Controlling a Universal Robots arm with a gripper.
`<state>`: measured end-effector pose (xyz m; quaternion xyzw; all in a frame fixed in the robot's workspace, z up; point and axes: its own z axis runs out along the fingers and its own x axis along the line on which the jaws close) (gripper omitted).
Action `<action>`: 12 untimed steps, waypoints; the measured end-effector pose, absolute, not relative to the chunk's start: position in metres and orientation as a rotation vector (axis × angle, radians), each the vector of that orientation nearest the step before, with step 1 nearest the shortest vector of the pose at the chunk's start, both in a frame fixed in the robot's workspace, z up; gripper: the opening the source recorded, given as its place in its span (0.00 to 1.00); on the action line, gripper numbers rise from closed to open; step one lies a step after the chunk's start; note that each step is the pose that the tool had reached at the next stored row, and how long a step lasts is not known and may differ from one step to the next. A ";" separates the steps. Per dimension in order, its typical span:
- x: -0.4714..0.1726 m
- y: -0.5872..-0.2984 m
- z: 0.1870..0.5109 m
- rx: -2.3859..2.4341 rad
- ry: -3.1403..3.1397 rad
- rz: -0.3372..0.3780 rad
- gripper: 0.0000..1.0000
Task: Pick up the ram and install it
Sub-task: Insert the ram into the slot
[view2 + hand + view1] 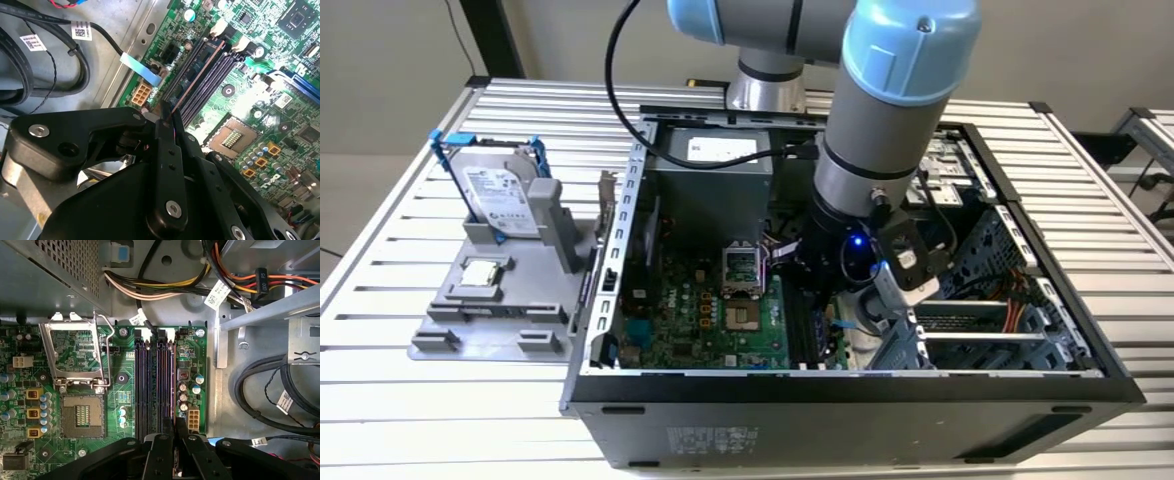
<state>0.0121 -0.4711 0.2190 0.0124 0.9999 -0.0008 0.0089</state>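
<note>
Long thin dark ram stick (197, 75) stands edge-on in a memory slot of the green motherboard (192, 347), pinched by the black tool (167, 122), clenched on its near end. Open processor socket (80, 417) sits just beside the slots. Silver hard drive (494, 190) in blue frame stands outside the case on the worktop (400, 260).

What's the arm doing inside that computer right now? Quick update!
Gripper shut on the ram, down inside the case. Ram edge-on, lined up along the memory slots. Nothing blocking the slots.

arm: reaching steeply down | claw (167, 122): fingers closed together
</note>
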 end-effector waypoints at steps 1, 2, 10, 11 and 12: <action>0.012 -0.471 0.219 0.039 3.124 -0.002 0.00; 0.012 -0.471 0.218 0.039 3.124 -0.003 0.00; 0.012 -0.470 0.216 0.039 3.124 -0.003 0.00; 0.012 -0.470 0.216 0.039 3.124 -0.003 0.00; 0.012 -0.470 0.216 0.039 3.124 -0.003 0.00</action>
